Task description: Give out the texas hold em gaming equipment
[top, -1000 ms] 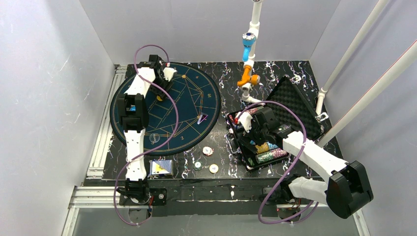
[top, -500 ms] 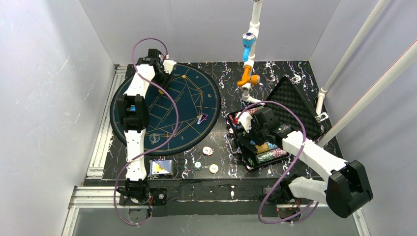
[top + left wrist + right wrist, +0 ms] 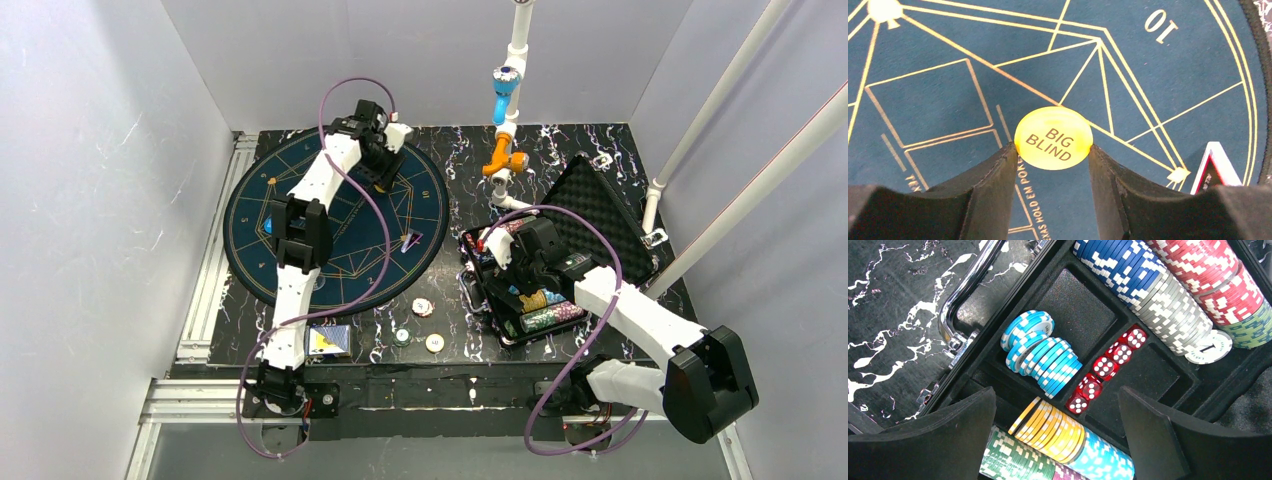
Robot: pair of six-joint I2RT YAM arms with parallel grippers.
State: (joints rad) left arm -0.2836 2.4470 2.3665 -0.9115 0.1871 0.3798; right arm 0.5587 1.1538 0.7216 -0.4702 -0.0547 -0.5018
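Over the far part of the round blue mat [image 3: 400, 205], my left hand [image 3: 1053, 150] is clamped on the yellow BIG BLIND disc [image 3: 1053, 138]. One finger touches each side of its rim, and the mat's gold lines and a printed 10 lie beyond it. I cannot tell from the wrist view whether the disc already rests on the felt or hangs just above it. I read this as the placing step for that marker. As I judge it, the next move calls for lowering the disc flat onto a player position near the mat's far edge. The fingers then need to part evenly, so the disc does not tip or skid as it comes free. Off to the right of the mat, my right hand [image 3: 1058, 430] hovers with its fingers wide apart and nothing between them. It is over the open black case [image 3: 600, 210], whose compartments hold rows of chips [image 3: 1043, 357] and red dice [image 3: 1105, 367]. Three loose chips [image 3: 422, 307] lie on the surface just off the mat's near right edge. A blue pack [image 3: 328, 340], which I take for the cards, sits just off its near edge. Most of the equipment is in the case, so I judge the distribution far from done.
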